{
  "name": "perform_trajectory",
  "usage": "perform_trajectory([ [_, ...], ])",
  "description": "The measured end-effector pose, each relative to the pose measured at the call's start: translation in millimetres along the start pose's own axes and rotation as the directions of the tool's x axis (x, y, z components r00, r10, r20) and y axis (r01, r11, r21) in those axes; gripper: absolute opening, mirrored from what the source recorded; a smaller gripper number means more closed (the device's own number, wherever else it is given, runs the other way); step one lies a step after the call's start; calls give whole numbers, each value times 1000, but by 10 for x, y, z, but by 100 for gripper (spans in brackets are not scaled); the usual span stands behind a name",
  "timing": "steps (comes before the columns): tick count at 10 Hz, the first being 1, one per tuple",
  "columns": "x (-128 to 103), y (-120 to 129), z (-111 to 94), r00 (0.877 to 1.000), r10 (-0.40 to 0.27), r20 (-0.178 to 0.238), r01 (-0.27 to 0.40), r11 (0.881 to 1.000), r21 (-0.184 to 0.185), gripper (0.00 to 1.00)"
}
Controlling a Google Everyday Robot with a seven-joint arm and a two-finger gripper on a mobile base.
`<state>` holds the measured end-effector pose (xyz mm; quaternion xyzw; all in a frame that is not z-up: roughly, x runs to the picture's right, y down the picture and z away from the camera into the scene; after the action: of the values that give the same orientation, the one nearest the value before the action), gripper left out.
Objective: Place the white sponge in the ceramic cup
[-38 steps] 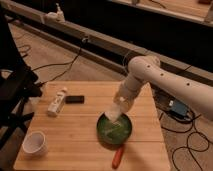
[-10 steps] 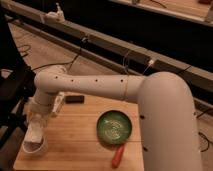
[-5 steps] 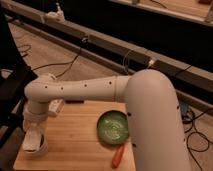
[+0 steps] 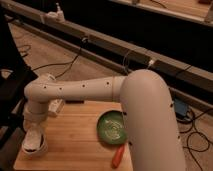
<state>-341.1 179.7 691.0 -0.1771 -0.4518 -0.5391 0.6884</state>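
The ceramic cup (image 4: 33, 149) stands at the front left corner of the wooden table (image 4: 75, 137). My gripper (image 4: 33, 139) slants down over the cup, its tip at or inside the rim, and covers most of the cup's opening. The white arm (image 4: 85, 90) stretches across the table from the right to reach it. The white sponge is hidden; I cannot tell whether it is in the gripper or in the cup.
A green round plate (image 4: 113, 127) lies right of the middle. An orange carrot-like thing (image 4: 118, 156) lies by the front edge below it. A white bottle (image 4: 55, 106) lies at the back left, partly behind the arm. Cables run over the floor behind.
The arm has swung from above the green plate to the table's left side, and the gripper has come down onto the cup.
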Motion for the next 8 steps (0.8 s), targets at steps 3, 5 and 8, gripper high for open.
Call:
perform_trajectory([
  [3, -11, -11, 17, 1000, 3, 18, -4, 1000, 5, 74],
  [5, -13, -17, 19, 1000, 2, 27, -2, 1000, 6, 74],
  [8, 25, -11, -16, 1000, 2, 24, -2, 1000, 8, 74],
])
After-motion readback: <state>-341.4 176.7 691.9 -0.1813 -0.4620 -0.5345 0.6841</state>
